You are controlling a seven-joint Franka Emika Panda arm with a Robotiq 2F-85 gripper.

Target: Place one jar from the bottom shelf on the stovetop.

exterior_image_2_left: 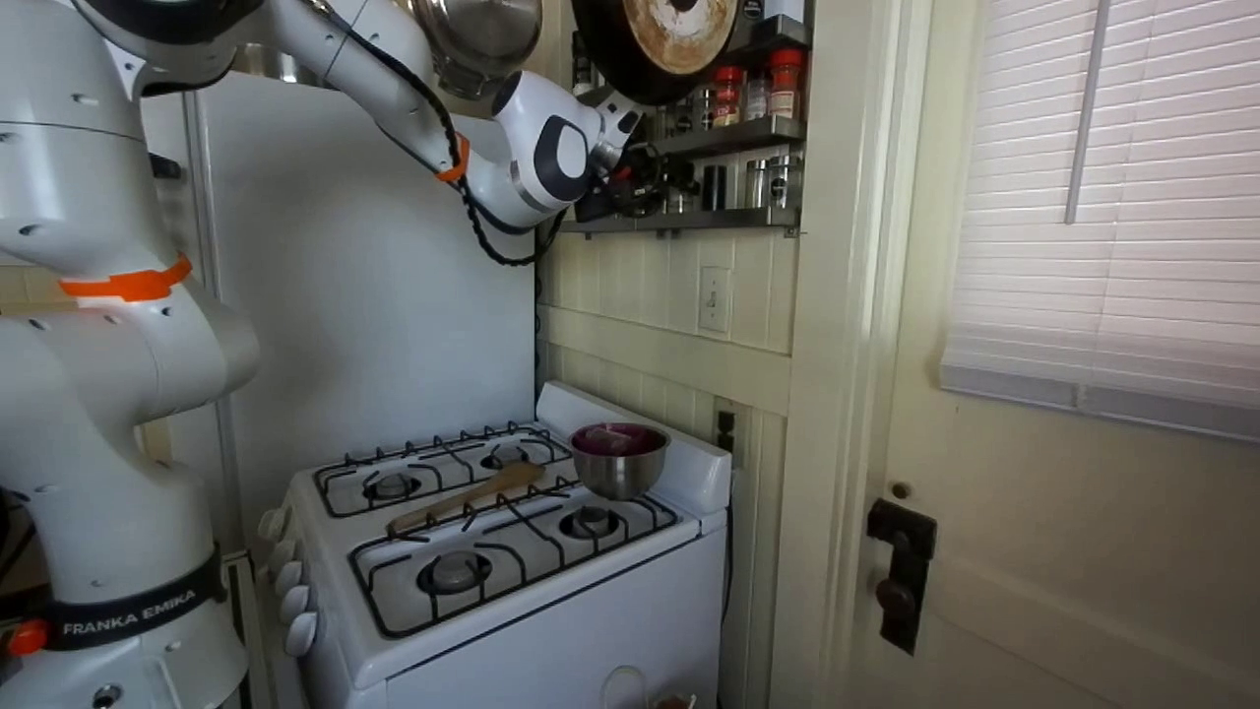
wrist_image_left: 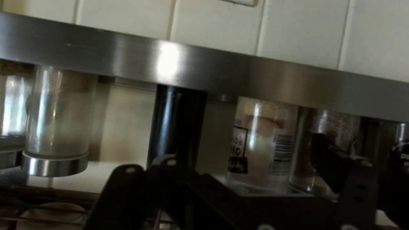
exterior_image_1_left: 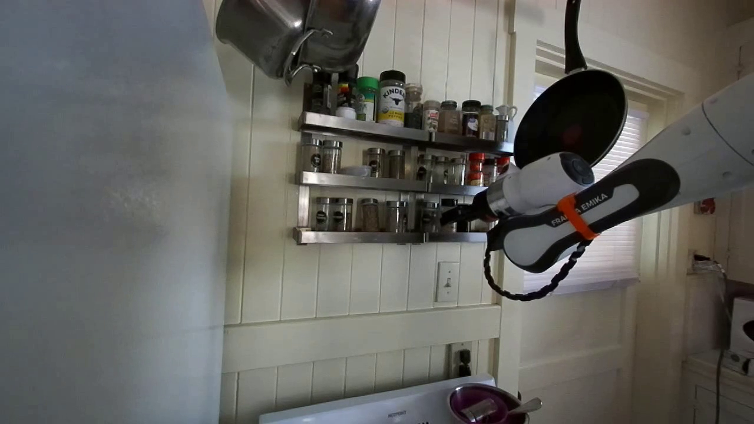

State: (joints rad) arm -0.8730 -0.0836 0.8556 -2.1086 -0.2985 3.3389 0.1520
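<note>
The bottom shelf's steel rail holds several small glass jars, including a pair at the left; the rail also shows in an exterior view. The wrist view is upside down: the rail crosses the top, with a black jar, a barcode-labelled jar and a clear jar below it. My gripper is open before the shelf, its dark fingers spread either side of the barcode-labelled jar; contact cannot be told. It also shows in an exterior view. The white stovetop carries black grates.
A steel bowl with a clear jar-like item inside stands at the stove's back. A wooden spoon lies across the grates. A pan and pots hang nearby. The middle shelf is above; a fridge flanks it.
</note>
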